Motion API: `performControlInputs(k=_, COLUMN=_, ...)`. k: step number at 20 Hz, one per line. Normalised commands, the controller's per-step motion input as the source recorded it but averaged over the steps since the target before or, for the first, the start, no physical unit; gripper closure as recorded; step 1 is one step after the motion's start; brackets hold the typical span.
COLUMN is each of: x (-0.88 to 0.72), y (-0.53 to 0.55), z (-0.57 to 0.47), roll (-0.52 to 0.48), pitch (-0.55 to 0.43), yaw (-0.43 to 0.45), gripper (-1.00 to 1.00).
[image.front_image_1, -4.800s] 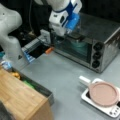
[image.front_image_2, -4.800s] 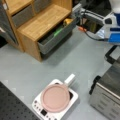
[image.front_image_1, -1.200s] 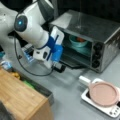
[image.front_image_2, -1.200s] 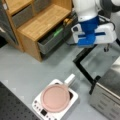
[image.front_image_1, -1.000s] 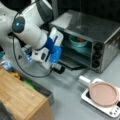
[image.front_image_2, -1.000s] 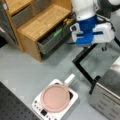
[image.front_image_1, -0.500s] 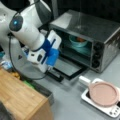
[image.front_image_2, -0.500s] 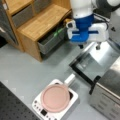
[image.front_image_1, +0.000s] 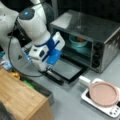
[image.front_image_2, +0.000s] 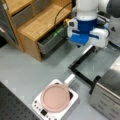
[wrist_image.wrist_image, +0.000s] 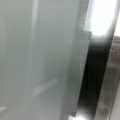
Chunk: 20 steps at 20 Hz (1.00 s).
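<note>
- gripper (image.front_image_1: 50, 68), left-centre in a front view, right above oven door handle (image.front_image_1: 53, 76); fingers fully open, not gripping anything.
- open oven door (image.front_image_2: 98, 63) lies flat; handle's long axis runs diagonally, directly under gripper.
- toaster oven (image.front_image_1: 100, 32) right, teal bowl (image.front_image_1: 78, 41) inside.
</note>
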Motion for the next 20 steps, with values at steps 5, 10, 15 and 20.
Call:
performControlInputs(k=5, x=0.0, y=0.02, z=0.03, roll=-0.213, pitch=-0.014, yaw=0.014, gripper=-1.0)
performControlInputs(k=10, x=-0.03, y=-0.02, z=0.07, roll=-0.176, pitch=-0.003, yaw=0.037, gripper=-1.0)
performControlInputs(k=15, x=-0.07, y=0.01, z=0.1, roll=0.126, pitch=0.03, yaw=0.129, gripper=-1.0)
performControlInputs(k=20, x=-0.05, y=0.03, z=0.05, roll=0.311, pitch=0.036, yaw=0.126, gripper=-1.0)
